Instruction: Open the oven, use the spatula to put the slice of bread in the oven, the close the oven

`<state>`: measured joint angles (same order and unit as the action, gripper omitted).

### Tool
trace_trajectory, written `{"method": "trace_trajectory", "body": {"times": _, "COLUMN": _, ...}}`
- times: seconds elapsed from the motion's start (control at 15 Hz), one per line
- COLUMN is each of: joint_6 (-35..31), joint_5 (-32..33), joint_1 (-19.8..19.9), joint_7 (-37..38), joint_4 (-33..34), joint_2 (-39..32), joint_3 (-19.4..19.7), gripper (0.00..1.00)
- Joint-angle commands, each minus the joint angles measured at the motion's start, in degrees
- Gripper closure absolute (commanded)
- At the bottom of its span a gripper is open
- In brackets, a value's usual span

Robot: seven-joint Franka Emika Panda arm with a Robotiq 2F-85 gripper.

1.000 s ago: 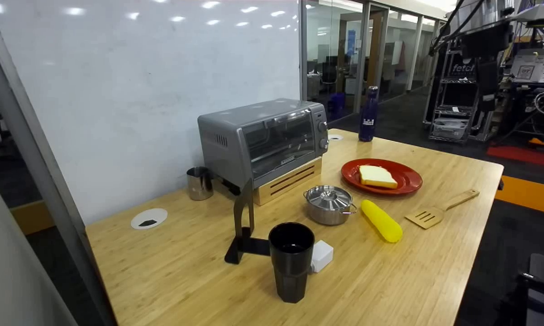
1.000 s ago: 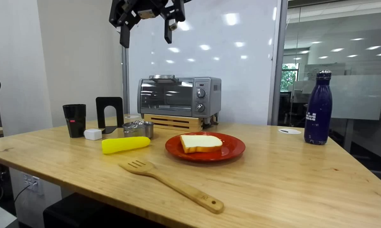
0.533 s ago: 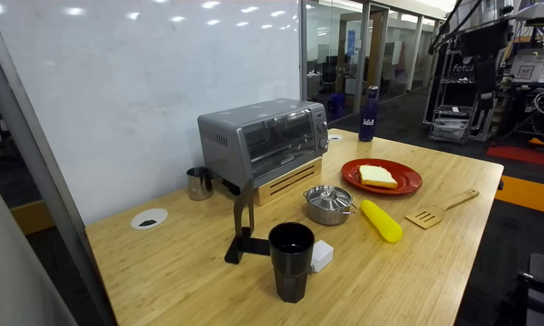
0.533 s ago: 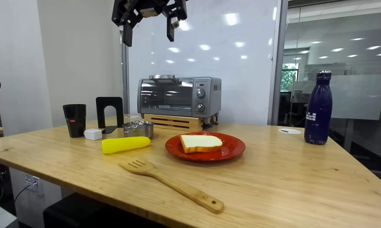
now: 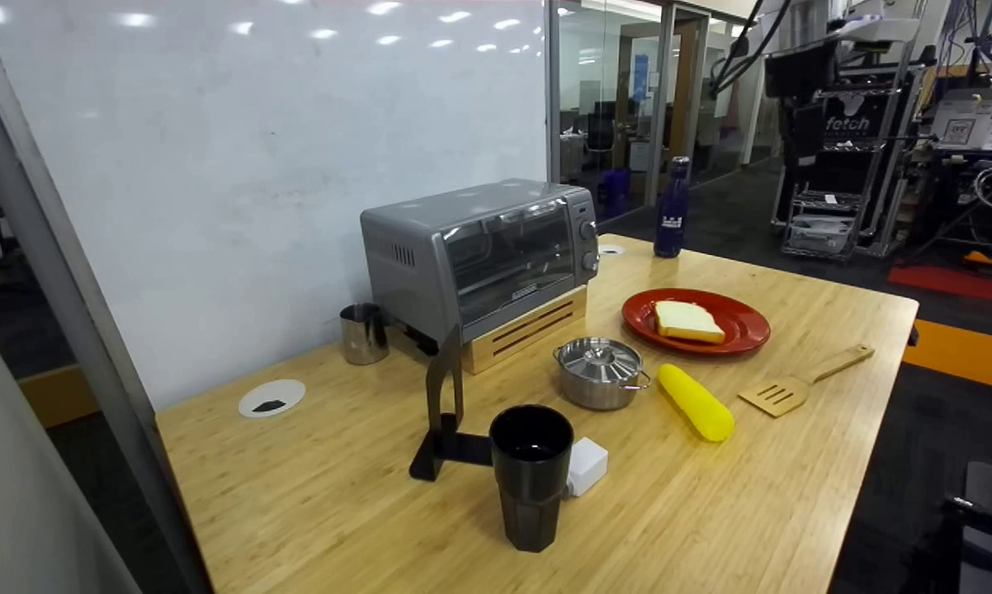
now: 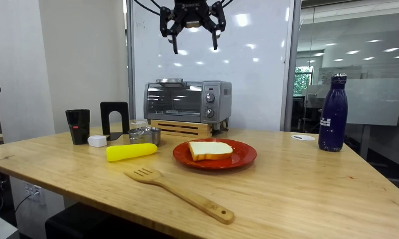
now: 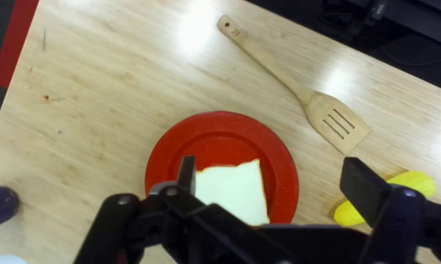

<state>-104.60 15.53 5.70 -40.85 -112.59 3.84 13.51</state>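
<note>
The silver-grey oven [image 5: 413, 235] has its glass door shut and stands on a slatted wooden stand; it also shows in an exterior view [image 6: 173, 101]. The slice of bread [image 6: 210, 149] lies flat on the red plate [image 6: 247, 156], and both show in the wrist view, the bread [image 7: 231, 190] partly hidden by my finger. The wooden spatula [image 6: 186, 196] lies on the table in front of the plate; its whole length shows in the wrist view [image 7: 279, 71]. My gripper [image 6: 195, 49] is open and empty, pointing down high above the table; it also shows in the wrist view [image 7: 270, 161].
A yellow elongated object [image 5: 696, 404] lies between the spatula and a lidded steel pot [image 5: 602, 375]. A black cup [image 5: 532, 478], white block [image 5: 587, 466], black bookend [image 5: 445, 412] and steel cup [image 5: 364, 334] stand nearby. A blue bottle [image 6: 333, 113] stands near the table's far edge.
My open gripper has moved right in an exterior view and turned so both fingers face that camera. It has shifted left in both exterior views' counterpart. The objects on the table have not moved.
</note>
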Motion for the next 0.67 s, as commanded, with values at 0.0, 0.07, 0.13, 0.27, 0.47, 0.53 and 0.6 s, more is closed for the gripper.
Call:
{"method": "trace_trajectory", "body": {"times": 0.0, "joint_6": -3.0, "joint_5": 0.7, "joint_1": 0.4, "joint_7": -8.5, "joint_4": 10.1, "joint_2": -9.8, "joint_3": -2.4, "gripper": 0.0}}
{"method": "trace_trajectory", "body": {"times": 0.07, "joint_6": -3.9, "joint_5": 1.0, "joint_1": 0.4, "joint_7": -10.3, "joint_4": 12.3, "joint_2": -11.7, "joint_3": -3.3, "gripper": 0.0}}
{"method": "trace_trajectory", "body": {"times": 0.13, "joint_6": -5.1, "joint_5": 1.1, "joint_1": 0.3, "joint_7": -12.1, "joint_4": 14.1, "joint_2": -13.5, "joint_3": -4.2, "gripper": 0.0}}
{"method": "trace_trajectory", "body": {"times": 0.27, "joint_6": -8.0, "joint_5": 1.6, "joint_1": 0.0, "joint_7": -14.9, "joint_4": 17.3, "joint_2": -17.0, "joint_3": -6.2, "gripper": 0.0}}
{"method": "trace_trajectory", "body": {"times": 0.47, "joint_6": -11.1, "joint_5": 3.3, "joint_1": -0.6, "joint_7": -19.3, "joint_4": 21.3, "joint_2": -21.1, "joint_3": -8.9, "gripper": 0.0}}
{"method": "trace_trajectory", "body": {"times": 0.53, "joint_6": -12.0, "joint_5": 3.9, "joint_1": -1.0, "joint_7": -20.8, "joint_4": 22.1, "joint_2": -21.9, "joint_3": -9.8, "gripper": 0.0}}
{"method": "trace_trajectory", "body": {"times": 0.6, "joint_6": -11.8, "joint_5": 4.5, "joint_1": -1.4, "joint_7": -22.6, "joint_4": 22.1, "joint_2": -22.0, "joint_3": -10.6, "gripper": 0.0}}
